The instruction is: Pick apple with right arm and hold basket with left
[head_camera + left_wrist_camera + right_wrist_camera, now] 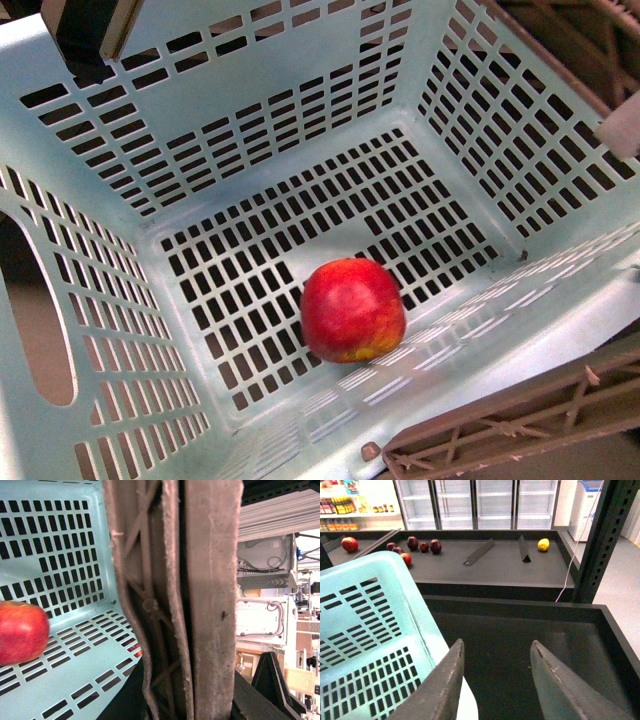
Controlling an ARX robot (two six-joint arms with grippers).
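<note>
The apple lies alone on the slotted floor of the basket, close to the near wall, so the picking looks done and the job in hand seems to be holding the basket steady. The left claw appears clenched on the handle, whose ribbed bar fills the left wrist view with dark jaw parts on either side of it. That grip should stay firm and the basket level, as the round, glossy apple would likely roll toward whichever wall dips. The right claw is released and empty, its fingers spread above a bare black shelf bin just beside the basket; any move it makes should stay clear of the rim. Dark fruits and a lemon sit on a farther shelf.
</note>
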